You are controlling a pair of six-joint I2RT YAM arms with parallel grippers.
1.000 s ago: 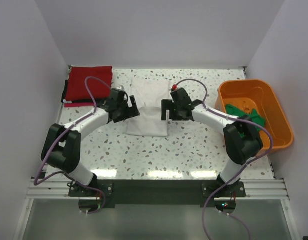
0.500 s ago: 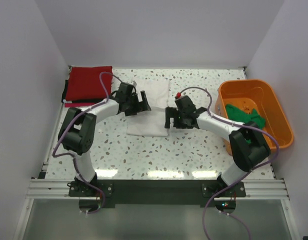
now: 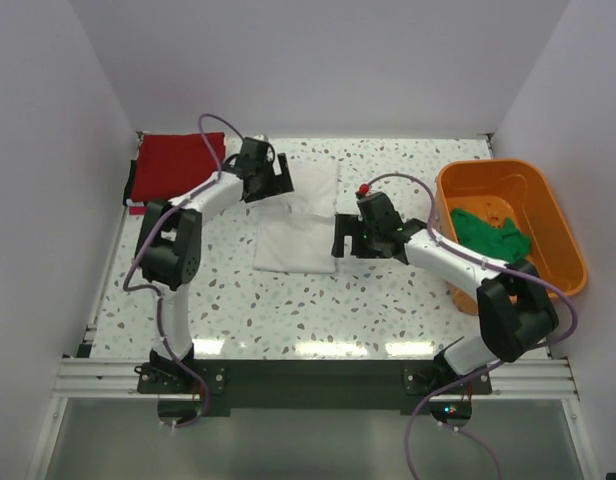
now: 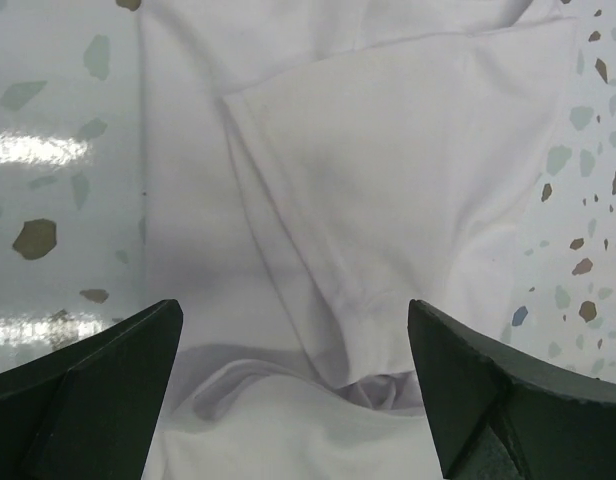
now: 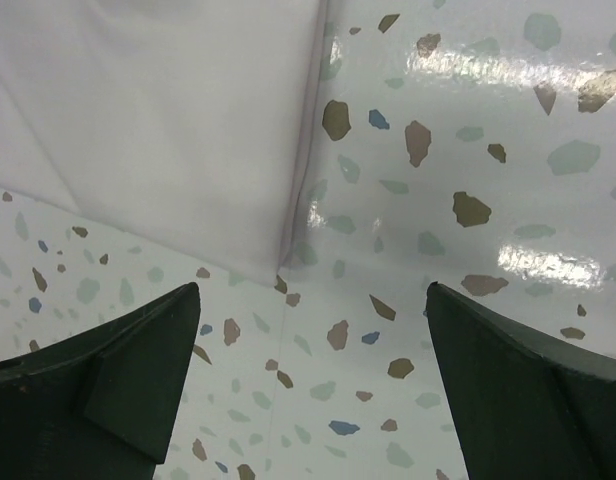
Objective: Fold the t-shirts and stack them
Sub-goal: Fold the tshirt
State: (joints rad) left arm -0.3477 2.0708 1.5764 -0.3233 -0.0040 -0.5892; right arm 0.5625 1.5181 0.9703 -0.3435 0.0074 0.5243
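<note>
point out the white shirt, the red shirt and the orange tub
white shirt (image 3: 298, 235), top view, middle of the folded cloth
red shirt (image 3: 168, 165), top view, middle of its top face
orange tub (image 3: 488, 167), top view, far rim

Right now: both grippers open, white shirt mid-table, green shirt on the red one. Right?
No. The green shirt lies in the orange tub, not on the red shirt; the top view shows it. The rest holds.

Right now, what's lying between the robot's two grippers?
The white t-shirt lies between the left gripper and right gripper, seen in the top view.
</note>
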